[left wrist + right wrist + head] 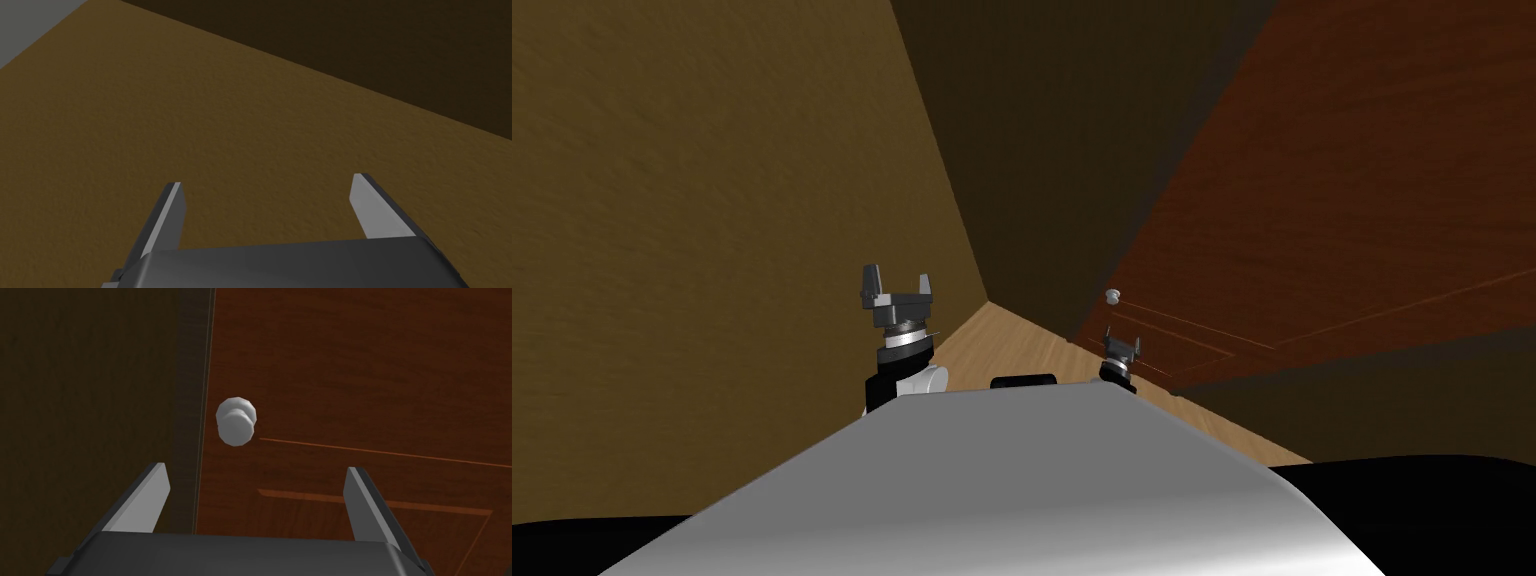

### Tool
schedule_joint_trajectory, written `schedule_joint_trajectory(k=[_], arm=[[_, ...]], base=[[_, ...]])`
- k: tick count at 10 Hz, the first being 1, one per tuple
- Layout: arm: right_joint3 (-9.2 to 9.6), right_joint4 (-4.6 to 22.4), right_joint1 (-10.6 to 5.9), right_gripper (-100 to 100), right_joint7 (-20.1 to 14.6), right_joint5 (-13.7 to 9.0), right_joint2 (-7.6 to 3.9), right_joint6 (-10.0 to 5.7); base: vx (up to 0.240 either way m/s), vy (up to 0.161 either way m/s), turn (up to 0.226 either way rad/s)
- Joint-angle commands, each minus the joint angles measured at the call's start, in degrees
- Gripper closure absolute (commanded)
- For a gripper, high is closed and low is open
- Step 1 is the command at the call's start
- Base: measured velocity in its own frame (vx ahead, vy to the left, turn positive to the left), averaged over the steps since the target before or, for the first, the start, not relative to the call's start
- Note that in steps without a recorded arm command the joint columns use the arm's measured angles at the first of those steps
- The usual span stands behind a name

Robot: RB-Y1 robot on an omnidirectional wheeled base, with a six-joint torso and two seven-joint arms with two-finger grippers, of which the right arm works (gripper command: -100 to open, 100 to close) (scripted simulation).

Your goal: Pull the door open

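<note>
Reddish-brown door (350, 363) faces our right end effector (256, 468), fingers spread wide and empty, with the pale knob (236, 421) just beyond them near the door's edge. Our left end effector (267, 180) gapes empty too.

Both arms reach forward; left pincer (897, 281) and right pincer (1120, 343) gape wide.

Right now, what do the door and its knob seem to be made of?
The door looks like reddish-brown wood with a smooth finish: grain streaks and grooved panel lines show. The knob is plain light grey and matte; whether it is metal or plastic, I cannot tell.
</note>
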Motion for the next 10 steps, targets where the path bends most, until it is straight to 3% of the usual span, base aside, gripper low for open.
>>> schedule_joint_trajectory(k=[1, 10], arm=[[0.16, 1.6, -0.39, -100, -1.0, -1.7, 0.12, -0.52], [1.26, 13.2, -2.08, -100, -9.2, -11.2, -1.07, -4.76]], base=[[0.06, -0.136, 0.242], [0.042, -0.122, 0.259]])
